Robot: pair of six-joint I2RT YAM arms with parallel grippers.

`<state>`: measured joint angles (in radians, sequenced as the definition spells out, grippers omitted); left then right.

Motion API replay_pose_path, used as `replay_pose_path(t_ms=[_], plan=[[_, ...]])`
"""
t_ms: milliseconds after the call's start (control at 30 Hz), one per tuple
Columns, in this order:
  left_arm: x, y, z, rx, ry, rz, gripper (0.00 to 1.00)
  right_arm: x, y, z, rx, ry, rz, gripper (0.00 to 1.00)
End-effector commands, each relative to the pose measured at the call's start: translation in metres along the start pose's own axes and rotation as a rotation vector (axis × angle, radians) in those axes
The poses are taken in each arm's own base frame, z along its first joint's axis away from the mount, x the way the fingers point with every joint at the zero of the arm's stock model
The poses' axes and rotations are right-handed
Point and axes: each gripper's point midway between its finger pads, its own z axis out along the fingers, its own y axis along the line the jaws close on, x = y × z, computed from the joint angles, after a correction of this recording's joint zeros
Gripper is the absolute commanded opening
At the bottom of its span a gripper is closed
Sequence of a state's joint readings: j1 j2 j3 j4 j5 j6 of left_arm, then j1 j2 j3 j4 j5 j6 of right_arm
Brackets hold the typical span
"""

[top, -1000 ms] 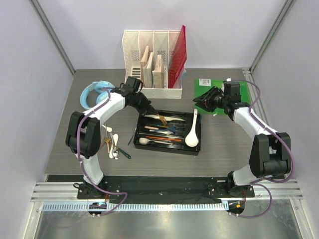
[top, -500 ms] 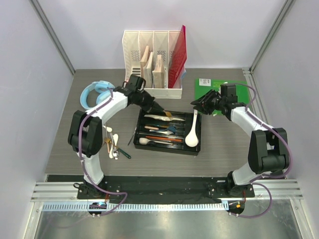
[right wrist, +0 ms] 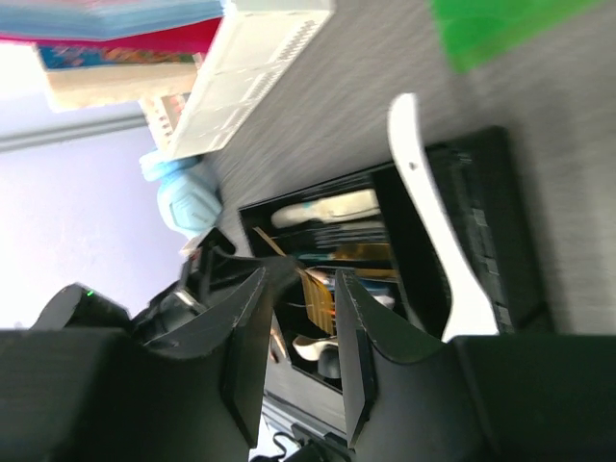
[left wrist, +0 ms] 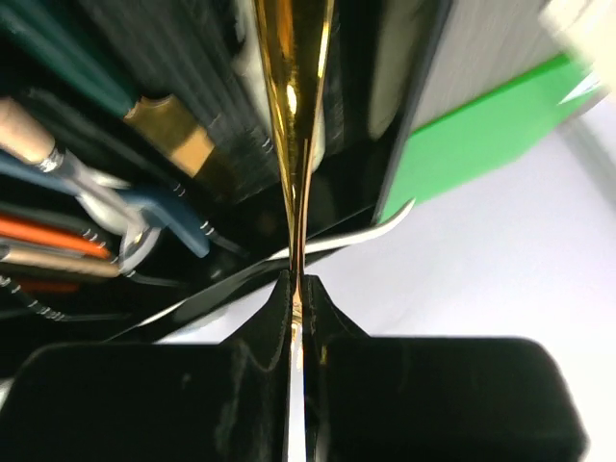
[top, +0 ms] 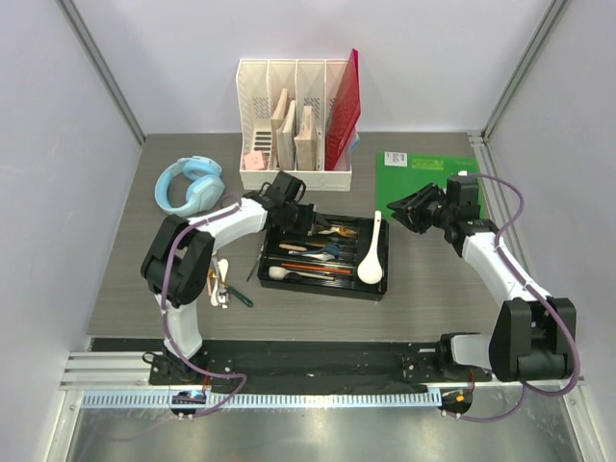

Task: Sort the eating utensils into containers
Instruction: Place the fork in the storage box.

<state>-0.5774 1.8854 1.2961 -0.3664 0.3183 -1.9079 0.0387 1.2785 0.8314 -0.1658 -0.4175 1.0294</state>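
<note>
We see the left gripper (top: 304, 218) low over the far left part of the black tray (top: 323, 290), its jaws pinched tight on the thin handle of a gold utensil (left wrist: 294, 115). The utensil points away from the fingers across the tray's far compartments, above the pieces already lying there; we cannot tell whether its far end touches them. The tray's long compartments hold silver, wooden and dark-handled cutlery, and a large white soup spoon (top: 371, 255) lies in the rightmost one with its handle sticking out over the far rim. A few loose utensils (top: 219, 279) lie on the table just left of the tray. The right gripper (top: 397, 206) hangs above the table to the right of the tray, beside the green board (top: 428, 173), its jaws parted with nothing between them.
</note>
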Motion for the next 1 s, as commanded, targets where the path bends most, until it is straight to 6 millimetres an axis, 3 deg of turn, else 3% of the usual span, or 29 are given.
replay_pose_path(t_ms=[0, 100, 167, 233, 300, 400, 767, 933, 967], plan=[[-0.015, -0.043, -0.001, 0.140, -0.094, -0.068, 0.00, -0.001, -0.011, -0.007, 0.031, -0.013, 0.011, 0.38], [-0.024, -0.057, 0.010, 0.172, -0.094, -0.063, 0.00, 0.004, -0.013, -0.009, 0.027, 0.003, 0.005, 0.38], [-0.015, -0.071, 0.014, 0.187, -0.056, -0.037, 0.00, 0.010, -0.021, -0.009, 0.039, 0.015, 0.010, 0.38], [-0.014, -0.067, 0.030, 0.147, -0.023, -0.040, 0.00, 0.015, -0.029, -0.009, 0.051, 0.024, 0.024, 0.38], [-0.014, -0.071, 0.034, 0.148, -0.019, -0.040, 0.00, 0.018, -0.032, -0.009, 0.056, 0.032, 0.033, 0.38], [-0.024, -0.062, 0.042, 0.127, -0.051, -0.060, 0.00, 0.016, -0.030, -0.010, 0.050, 0.025, 0.011, 0.38], [-0.046, -0.034, 0.017, 0.104, -0.129, -0.113, 0.00, 0.015, -0.034, -0.006, 0.066, 0.027, 0.006, 0.38], [-0.045, -0.052, -0.002, 0.159, -0.136, -0.091, 0.00, 0.013, -0.037, -0.003, 0.077, 0.021, 0.005, 0.38], [-0.041, -0.063, -0.006, 0.183, -0.127, -0.080, 0.00, 0.013, -0.038, -0.003, 0.080, 0.021, 0.006, 0.38]])
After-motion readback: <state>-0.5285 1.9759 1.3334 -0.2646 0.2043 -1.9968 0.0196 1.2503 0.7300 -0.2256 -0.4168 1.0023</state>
